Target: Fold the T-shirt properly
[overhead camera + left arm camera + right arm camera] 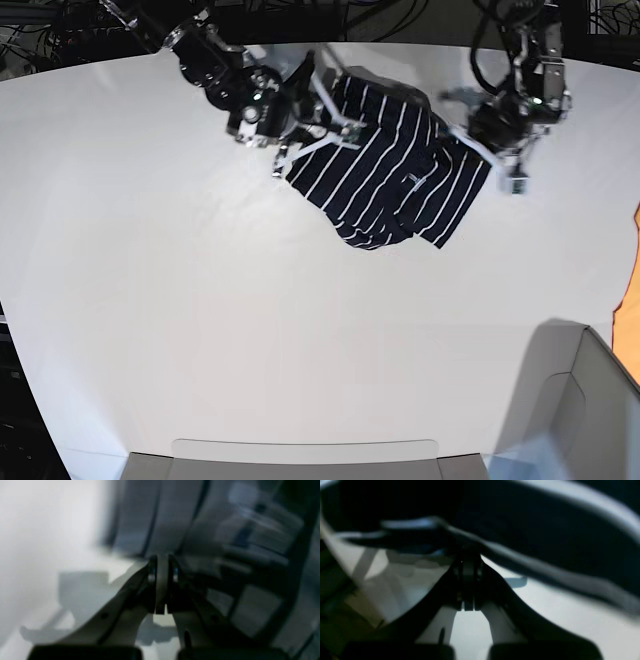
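Observation:
The T-shirt (385, 175), dark navy with thin white stripes, is bunched at the back of the white table (150, 300), stretched between both grippers. On the base view's left, my right gripper (335, 125) is shut on the shirt's upper left edge. In the right wrist view the closed fingertips (468, 560) pinch dark striped cloth (545, 530) that fills the top of the frame. My left gripper (478, 140) is at the shirt's right edge. The left wrist view is blurred, with the gripper (162, 565) shut and striped cloth (250, 537) behind.
A grey box (570, 400) stands at the front right corner. A flat grey tray edge (300, 455) runs along the front. Dark cables and arm bases crowd the back edge.

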`<act>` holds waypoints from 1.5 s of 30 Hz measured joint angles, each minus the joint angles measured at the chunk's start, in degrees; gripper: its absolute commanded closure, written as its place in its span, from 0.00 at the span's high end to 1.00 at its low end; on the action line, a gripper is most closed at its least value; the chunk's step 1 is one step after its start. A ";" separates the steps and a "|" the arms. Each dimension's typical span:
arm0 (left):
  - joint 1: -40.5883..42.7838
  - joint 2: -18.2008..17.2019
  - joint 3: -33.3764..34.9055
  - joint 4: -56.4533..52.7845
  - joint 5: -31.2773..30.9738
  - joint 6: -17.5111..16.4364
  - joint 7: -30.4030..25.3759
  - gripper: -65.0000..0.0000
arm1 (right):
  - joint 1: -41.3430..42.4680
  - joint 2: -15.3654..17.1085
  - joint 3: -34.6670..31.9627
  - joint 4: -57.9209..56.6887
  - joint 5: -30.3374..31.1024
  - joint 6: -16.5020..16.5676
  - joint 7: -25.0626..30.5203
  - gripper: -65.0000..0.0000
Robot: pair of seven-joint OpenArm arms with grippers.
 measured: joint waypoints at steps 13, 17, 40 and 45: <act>-1.33 2.45 -3.89 10.25 -0.81 -1.14 0.37 0.00 | -2.62 -2.51 9.14 15.39 0.70 0.20 1.01 0.00; 2.10 2.56 0.26 11.96 -6.01 -7.67 0.09 0.00 | -2.62 -0.22 12.70 14.93 -0.17 0.28 0.15 0.00; 1.16 6.29 1.55 -1.16 0.46 -12.17 -0.81 0.00 | 0.85 -7.17 14.47 0.66 -0.02 0.31 1.95 0.00; -0.57 5.35 -7.96 3.52 3.48 -10.80 0.13 0.00 | -2.78 -8.22 25.22 12.87 0.37 0.31 4.17 0.00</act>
